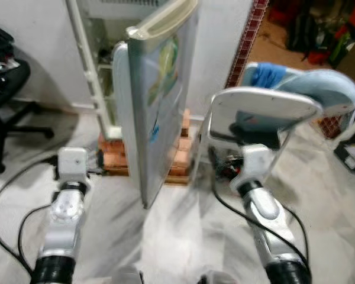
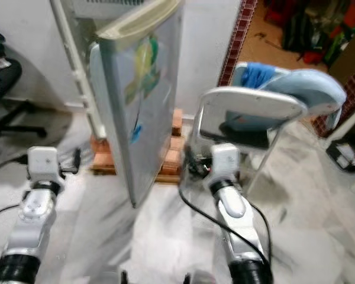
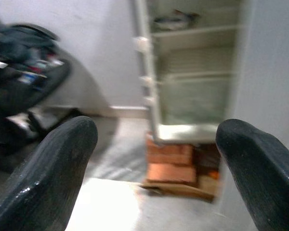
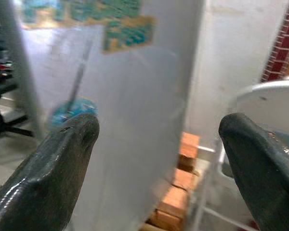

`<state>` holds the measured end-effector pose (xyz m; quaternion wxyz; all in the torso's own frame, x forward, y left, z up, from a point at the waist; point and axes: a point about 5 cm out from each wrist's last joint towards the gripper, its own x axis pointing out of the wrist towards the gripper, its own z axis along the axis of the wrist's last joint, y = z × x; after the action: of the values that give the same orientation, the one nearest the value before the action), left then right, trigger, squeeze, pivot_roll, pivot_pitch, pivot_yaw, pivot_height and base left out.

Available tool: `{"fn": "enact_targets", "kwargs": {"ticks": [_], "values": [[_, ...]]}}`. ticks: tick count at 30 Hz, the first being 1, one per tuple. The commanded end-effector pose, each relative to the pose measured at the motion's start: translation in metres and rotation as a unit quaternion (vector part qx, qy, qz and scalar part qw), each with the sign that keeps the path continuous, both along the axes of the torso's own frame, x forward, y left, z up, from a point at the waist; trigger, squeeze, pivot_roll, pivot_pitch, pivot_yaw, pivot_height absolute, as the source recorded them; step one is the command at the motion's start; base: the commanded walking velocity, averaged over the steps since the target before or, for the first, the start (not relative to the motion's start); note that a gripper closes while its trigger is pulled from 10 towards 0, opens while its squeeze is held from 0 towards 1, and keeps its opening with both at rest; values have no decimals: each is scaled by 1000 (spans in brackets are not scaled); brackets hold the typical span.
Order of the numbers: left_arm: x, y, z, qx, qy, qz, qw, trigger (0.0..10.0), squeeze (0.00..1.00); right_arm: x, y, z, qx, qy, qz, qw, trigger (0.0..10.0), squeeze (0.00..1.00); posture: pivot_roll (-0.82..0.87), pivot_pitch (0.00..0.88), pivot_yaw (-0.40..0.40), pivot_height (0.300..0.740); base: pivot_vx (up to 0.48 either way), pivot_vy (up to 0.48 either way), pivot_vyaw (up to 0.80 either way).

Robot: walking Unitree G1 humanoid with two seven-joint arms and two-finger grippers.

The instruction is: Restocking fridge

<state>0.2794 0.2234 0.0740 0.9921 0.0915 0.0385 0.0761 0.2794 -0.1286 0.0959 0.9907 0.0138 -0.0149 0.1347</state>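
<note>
I see the white fridge [image 3: 192, 82] on orange bricks [image 1: 180, 155], its grey stickered door [image 1: 157, 112] swung open. My left hand [image 3: 156, 159] and right hand [image 4: 159, 159] (both empty) have fingers spread apart.

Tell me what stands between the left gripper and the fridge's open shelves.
Bare floor, then the bricks propping the fridge; nothing blocks the way. The left wrist view shows this past the left gripper, jaws spread wide.

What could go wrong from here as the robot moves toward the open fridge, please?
The fridge door stands open edge-on between the arms, so either arm could bump it while advancing. The chair sits right by the right gripper, which may snag its frame. The fridge rests on stacked bricks, so a hard knock might unsettle it. Both grippers, including the left gripper, are open and hold nothing to stock.
</note>
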Motion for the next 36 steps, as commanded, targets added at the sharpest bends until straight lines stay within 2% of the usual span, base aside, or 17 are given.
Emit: {"fn": "enact_targets", "kwargs": {"ticks": [1,15,17,19,20,23,30,31,32,34,35,36], "values": [[0,-8,-2,-10,3,-11,1000,10000,0,2,-9,0,-9,-2,-13,1000,10000,0,50,24,-25,740,0,435,0],[1,-9,-3,-21,4,-2,1000,10000,0,23,3,12,-18,-21,-4,1000,10000,0,54,23,-30,740,236,400,0],[1,-10,-2,-10,0,-9,1000,10000,0,32,7,19,-19,-31,1,999,10000,0,62,23,-35,740,266,401,0],[1,-10,-2,-10,0,-9,1000,10000,0,32,7,19,-19,-31,1,999,10000,0,62,23,-35,740,266,401,0],[-1,-10,-1,-11,-3,-11,1000,10000,0,39,12,24,-17,-38,2,999,10000,0,69,21,-41,740,277,394,0],[-1,-9,-3,-27,2,-3,1000,10000,0,42,14,27,-14,-41,5,999,10000,0,73,22,-42,740,280,391,0],[-3,-10,-4,-23,1,5,1000,10000,0,47,18,23,-13,-24,-4,1000,10000,0,70,23,-42,740,193,411,0],[-4,-13,-4,-17,0,2,1000,10000,0,49,25,24,8,-18,8,1000,10000,0,70,23,-40,740,0,0,0],[-4,-13,-4,-17,0,2,1000,10000,0,49,25,24,8,-18,8,1000,10000,0,70,23,-40,740,0,0,0],[-4,-17,-5,-18,2,-3,1000,10000,0,45,48,34,63,-24,82,994,10000,0,73,22,-40,740,0,0,0],[-4,-20,-6,-19,3,-7,1000,10000,0,40,63,42,95,-31,144,984,10000,0,72,21,-40,740,0,0,0],[-4,-20,-6,-19,3,-7,1000,10000,0,40,63,42,95,-31,144,984,10000,0,72,21,-40,740,0,0,0]]}}
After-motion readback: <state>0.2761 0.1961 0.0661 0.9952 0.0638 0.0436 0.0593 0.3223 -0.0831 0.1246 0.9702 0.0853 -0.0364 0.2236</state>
